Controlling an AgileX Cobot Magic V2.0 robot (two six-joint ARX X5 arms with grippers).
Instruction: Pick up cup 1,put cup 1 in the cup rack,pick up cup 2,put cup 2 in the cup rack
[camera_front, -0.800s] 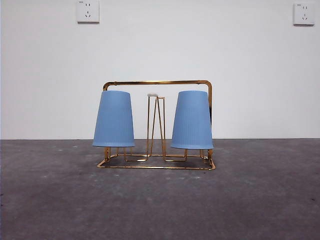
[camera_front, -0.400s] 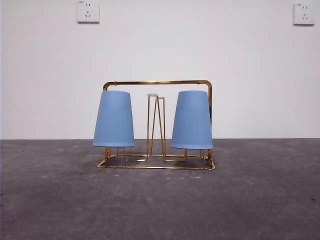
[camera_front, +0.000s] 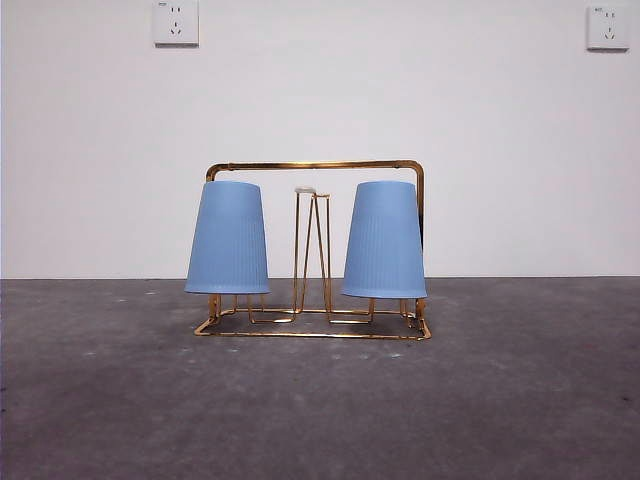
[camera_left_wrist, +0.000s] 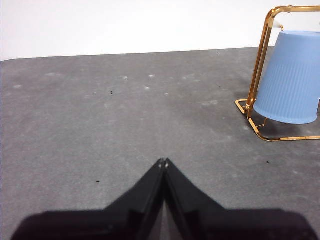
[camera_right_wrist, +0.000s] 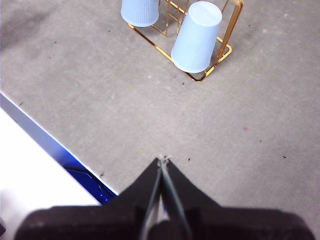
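The gold wire cup rack (camera_front: 315, 165) stands mid-table. Two blue ribbed cups hang upside down on its prongs: one on the left (camera_front: 228, 238) and one on the right (camera_front: 384, 240). The middle prongs (camera_front: 312, 250) are bare. In the left wrist view my left gripper (camera_left_wrist: 163, 162) is shut and empty, low over the table, well off to the side of the rack (camera_left_wrist: 260, 75) and one cup (camera_left_wrist: 290, 77). My right gripper (camera_right_wrist: 163, 160) is shut and empty, high above the table, with the rack (camera_right_wrist: 220, 50) and both cups (camera_right_wrist: 196, 36) (camera_right_wrist: 140, 11) far ahead of it.
The grey table top (camera_front: 320, 400) stretches around the rack. Behind it is a white wall with two sockets (camera_front: 175, 22) (camera_front: 607, 27). The right wrist view shows the table's edge (camera_right_wrist: 45, 135) with a blue object (camera_right_wrist: 87, 182) below it.
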